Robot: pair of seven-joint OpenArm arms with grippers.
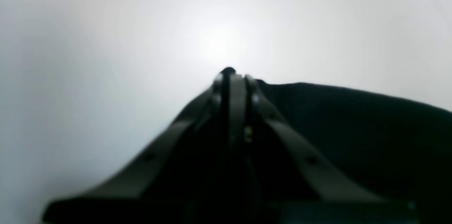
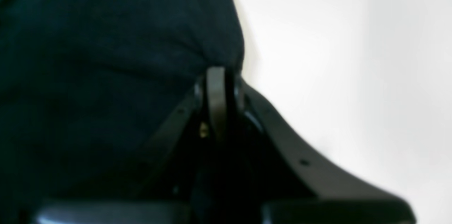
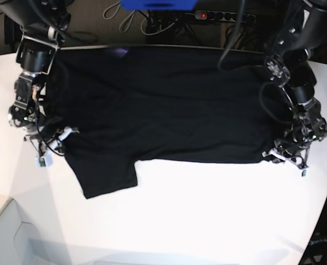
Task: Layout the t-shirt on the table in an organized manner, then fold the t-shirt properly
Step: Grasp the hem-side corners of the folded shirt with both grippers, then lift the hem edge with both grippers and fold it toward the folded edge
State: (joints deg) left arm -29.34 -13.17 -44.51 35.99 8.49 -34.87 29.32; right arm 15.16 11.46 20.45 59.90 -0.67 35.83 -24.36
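Wrist views show our left gripper [image 1: 233,75] and right gripper [image 2: 217,75] pinching the t-shirt [image 3: 163,105]; we risk thin cloth slipping free when lifted.

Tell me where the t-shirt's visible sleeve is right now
In the base view the t-shirt lies spread across the table's far half; its sleeve sticks out toward the camera at lower left, near the right gripper.
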